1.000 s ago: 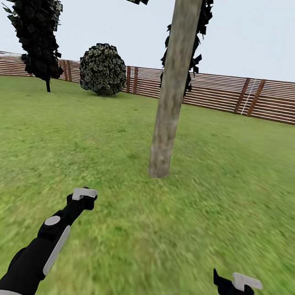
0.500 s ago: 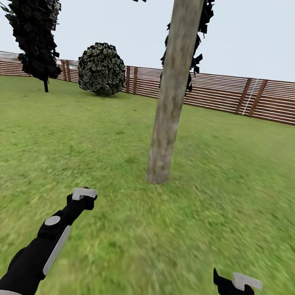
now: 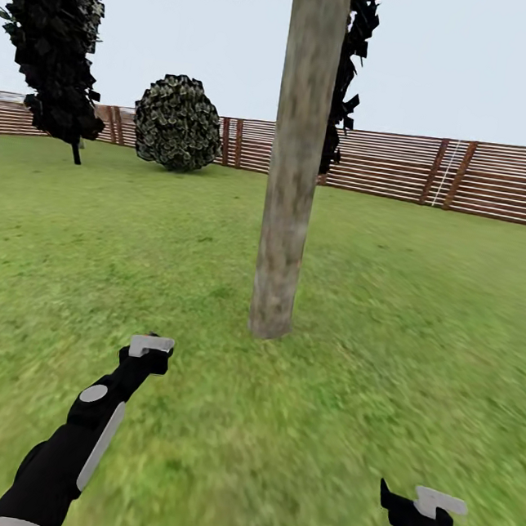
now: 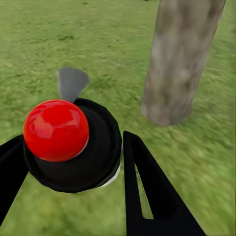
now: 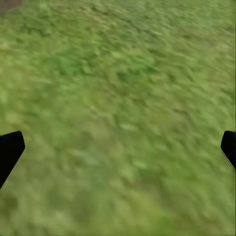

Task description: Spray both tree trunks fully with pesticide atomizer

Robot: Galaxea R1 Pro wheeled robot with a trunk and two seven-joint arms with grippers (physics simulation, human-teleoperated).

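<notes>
No writing can be read. The pesticide atomizer (image 4: 73,147) is clamped in the left gripper (image 4: 73,162), just short of the tree trunk (image 3: 292,176), now nearer. The right gripper (image 5: 118,147) is spread wide, empty, over grass (image 5: 118,88).

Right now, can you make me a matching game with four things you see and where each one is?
Things:
1. trunk
2. bush
3. atomizer
4. right claw

Places or states:
A. held in the left claw
B. open, with only grass beneath it
C. far back, against the fence
D. standing upright in the lawn, straight ahead

Pairs: 1-D, 2-C, 3-A, 4-B
</notes>
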